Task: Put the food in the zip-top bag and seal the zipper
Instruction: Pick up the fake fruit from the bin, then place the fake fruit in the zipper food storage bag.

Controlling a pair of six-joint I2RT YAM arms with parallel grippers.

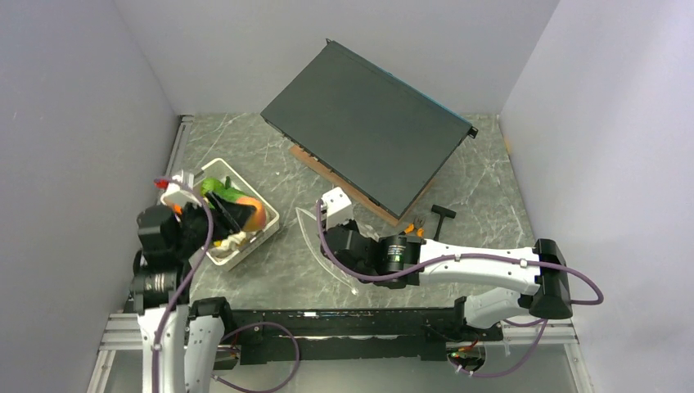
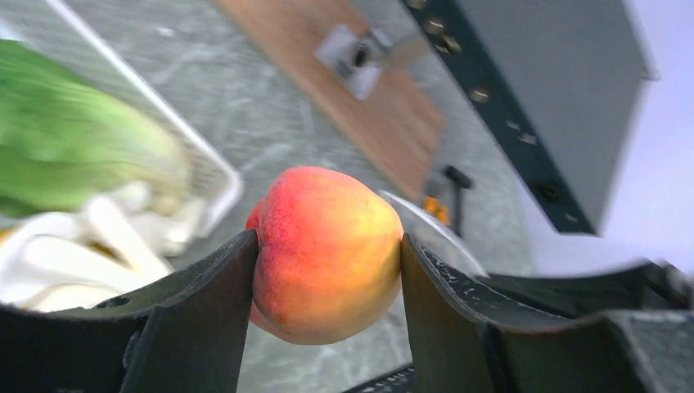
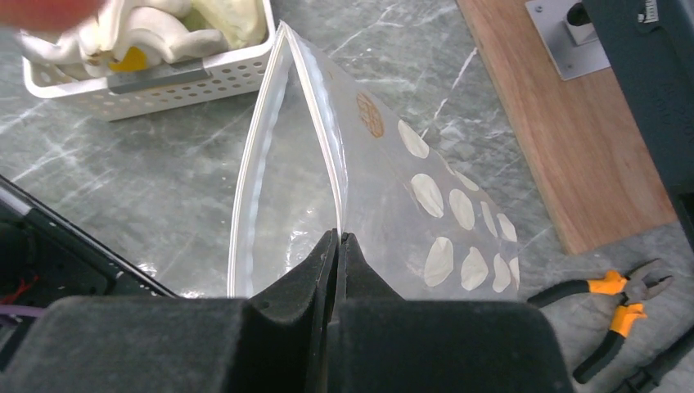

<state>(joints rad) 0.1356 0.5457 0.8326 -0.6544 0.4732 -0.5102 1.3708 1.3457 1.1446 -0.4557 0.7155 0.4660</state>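
Inside basket (image 3: 164,88): lettuce (image 2: 74,147), mushrooms (image 3: 139,33); zip-top bag (image 3: 393,196) open.

You look down on a grey-green marbled table top (image 1: 491,188) with pale veins, closed in by three plain pale walls: one at 9 o'clock (image 1: 74,123), one at 12 o'clock (image 1: 327,24) and one at 3 o'clock (image 1: 614,123). The light is soft and even. Toward 12 o'clock a flat dark metal case (image 1: 368,127) sits askew over a brown wooden board (image 1: 323,170), which shows along the case's 7 o'clock edge. Near the table's centre, orange-handled pliers (image 1: 415,225) lie beside a black T-shaped tool (image 1: 442,214). At 6 o'clock a black beam (image 1: 114,334) runs along the table's edge.
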